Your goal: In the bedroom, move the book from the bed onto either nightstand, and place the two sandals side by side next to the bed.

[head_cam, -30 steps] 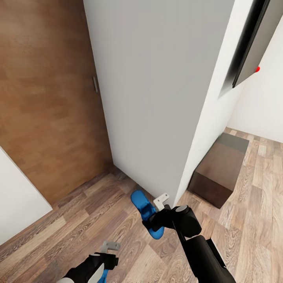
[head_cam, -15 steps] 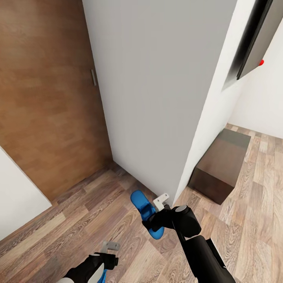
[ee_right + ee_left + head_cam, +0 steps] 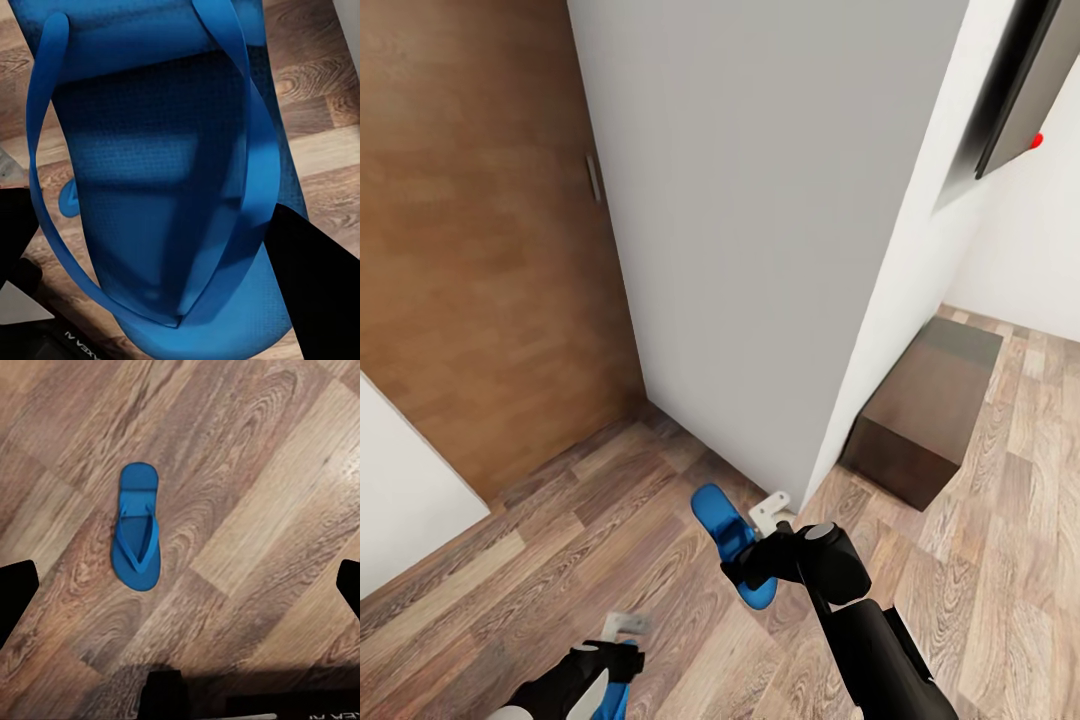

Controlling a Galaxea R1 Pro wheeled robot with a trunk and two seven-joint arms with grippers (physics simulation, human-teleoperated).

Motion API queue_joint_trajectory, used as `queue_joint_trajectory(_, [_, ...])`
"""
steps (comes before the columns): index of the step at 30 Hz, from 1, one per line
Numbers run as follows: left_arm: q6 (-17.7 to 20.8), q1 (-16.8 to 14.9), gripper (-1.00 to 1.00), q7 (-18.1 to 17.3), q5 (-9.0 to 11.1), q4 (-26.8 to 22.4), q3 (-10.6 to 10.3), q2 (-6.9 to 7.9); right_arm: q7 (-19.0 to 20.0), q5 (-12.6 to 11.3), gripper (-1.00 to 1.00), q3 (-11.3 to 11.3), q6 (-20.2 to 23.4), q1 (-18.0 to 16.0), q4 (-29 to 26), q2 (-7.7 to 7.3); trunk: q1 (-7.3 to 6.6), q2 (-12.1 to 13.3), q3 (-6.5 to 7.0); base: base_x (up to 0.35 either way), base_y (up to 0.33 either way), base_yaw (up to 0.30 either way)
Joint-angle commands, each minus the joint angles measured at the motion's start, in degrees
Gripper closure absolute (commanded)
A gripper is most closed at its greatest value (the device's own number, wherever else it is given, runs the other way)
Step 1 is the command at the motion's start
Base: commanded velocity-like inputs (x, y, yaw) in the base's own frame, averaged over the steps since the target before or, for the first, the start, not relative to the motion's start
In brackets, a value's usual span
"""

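Observation:
One blue sandal (image 3: 722, 524) hangs above the wood floor in the head view, held by my right gripper (image 3: 758, 548). In the right wrist view this sandal (image 3: 157, 172) is very close, with black fingers (image 3: 319, 285) pressed against its sides. The other blue sandal (image 3: 136, 528) lies flat on the floor in the left wrist view. My left gripper (image 3: 180, 589) hovers open above it, its fingers spread far apart. In the head view my left gripper (image 3: 618, 640) is at the lower edge, with a sliver of that sandal (image 3: 622, 692) beside it. The book, bed and nightstand are out of view.
A grey wall corner (image 3: 760, 250) stands straight ahead, close to the right gripper. A wooden door (image 3: 470, 250) is to its left. A low dark brown cabinet (image 3: 920, 420) sits on the floor at the right, below a dark wall panel (image 3: 1020, 90).
The left gripper has moved slightly left in the head view. The right gripper keeps holding its sandal in place. The camera view has shifted a little.

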Motion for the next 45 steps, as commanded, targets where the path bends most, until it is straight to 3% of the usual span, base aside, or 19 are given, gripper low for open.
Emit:
queue_joint_trajectory(1, [0.2, 0.0, -1.0, 0.4, 0.6, -0.1, -0.5, 0.29, 0.5, 0.5, 1.0, 0.0, 0.2, 0.0, -0.1, 0.02, 0.22, -0.4, -0.33, 0.0, 0.0, 0.0])
queue_joint_trajectory(5, [-0.1, -0.1, -1.0, 0.5, 0.8, -0.1, -0.4, 1.58, 0.6, 0.6, 1.0, 0.0, 0.2, 0.0, -0.1, 0.02, 1.1, -2.0, -1.42, 0.0, 0.0, 0.0])
queue_joint_trajectory(11, [-1.2, -0.1, -1.0, 0.5, 0.9, -0.1, -0.4, 2.27, 0.5, 0.5, 1.0, 0.1, 0.2, 0.0, -0.1, 0.02, 2.42, -4.5, -3.06, 0.0, 0.0, 0.0])
queue_joint_trajectory(34, [-1.4, -0.4, -1.0, 0.4, 0.7, -0.3, -0.5, 2.37, 0.6, 0.5, 1.0, 0.1, 0.2, 0.0, -0.1, 0.0, 7.47, -13.7, -9.34, 0.0, 0.0, 0.0])
queue_joint_trajectory(45, [-1.5, -0.4, -1.0, 0.4, 0.7, -0.5, -0.5, 2.35, 0.6, 0.6, 1.0, 2.7, 0.2, 0.0, -0.2, 0.51, 9.89, -18.1, -12.32, 0.0, 0.0, 0.0])
